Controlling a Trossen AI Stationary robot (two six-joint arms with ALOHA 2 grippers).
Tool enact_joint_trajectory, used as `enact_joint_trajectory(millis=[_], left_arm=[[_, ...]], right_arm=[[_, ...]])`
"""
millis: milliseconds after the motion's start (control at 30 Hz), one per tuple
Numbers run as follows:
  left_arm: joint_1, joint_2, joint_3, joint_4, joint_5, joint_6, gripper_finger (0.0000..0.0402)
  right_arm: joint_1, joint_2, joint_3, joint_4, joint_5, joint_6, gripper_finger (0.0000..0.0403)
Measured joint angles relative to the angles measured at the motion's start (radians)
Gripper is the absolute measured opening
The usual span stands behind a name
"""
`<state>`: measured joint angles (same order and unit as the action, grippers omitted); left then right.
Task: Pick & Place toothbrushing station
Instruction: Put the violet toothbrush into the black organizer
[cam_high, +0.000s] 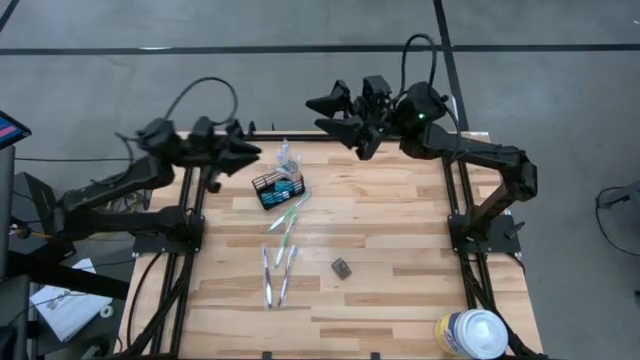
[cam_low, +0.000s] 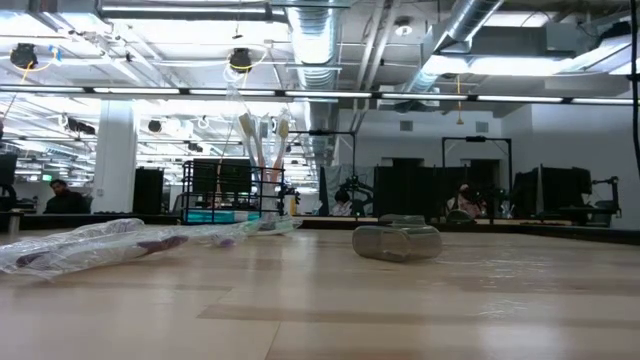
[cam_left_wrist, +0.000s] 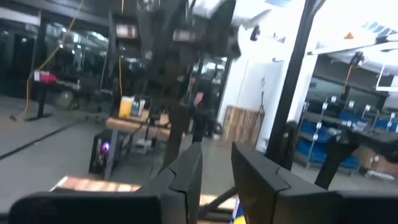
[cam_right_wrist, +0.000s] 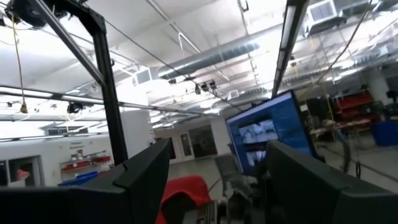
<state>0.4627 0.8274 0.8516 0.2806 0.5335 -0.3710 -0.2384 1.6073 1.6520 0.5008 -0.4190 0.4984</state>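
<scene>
The black wire-mesh caddy (cam_high: 278, 186) stands on its base at the table's far middle, with toothbrushes and a clear wrapper sticking up out of it (cam_low: 262, 135); it also shows in the low view (cam_low: 235, 195). Green-and-white toothbrushes (cam_high: 285, 215) lie flat just near of it. Two more wrapped brushes (cam_high: 275, 275) lie flat nearer the front and show in the low view (cam_low: 90, 245). My left gripper (cam_high: 250, 152) hovers left of the caddy, its fingers a narrow gap apart (cam_left_wrist: 216, 180), empty. My right gripper (cam_high: 325, 110) hovers high over the table's far part, open (cam_right_wrist: 217, 180), empty.
A small dark grey block (cam_high: 341, 267) sits right of the loose brushes, and shows in the low view (cam_low: 397, 241). A large white round canister (cam_high: 470, 334) stands at the front right corner. Black frame rails (cam_high: 190, 230) run along both table sides.
</scene>
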Motion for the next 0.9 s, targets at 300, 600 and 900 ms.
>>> enact_joint_trajectory(millis=[300,600,900], left_arm=[[0.01,-0.085,0.001,0.01,0.001,-0.007,0.0073],[0.01,-0.085,0.0,0.014,-0.016,0.11,0.007],[0.01,-0.084,0.0,0.012,-0.067,0.182,0.0066]], right_arm=[[0.055,0.0,0.0,-0.113,0.001,0.0,0.0256],[0.072,0.0,0.0,-0.194,0.033,0.0,0.0256],[0.022,0.001,0.0,-0.22,0.038,0.0,0.0256]])
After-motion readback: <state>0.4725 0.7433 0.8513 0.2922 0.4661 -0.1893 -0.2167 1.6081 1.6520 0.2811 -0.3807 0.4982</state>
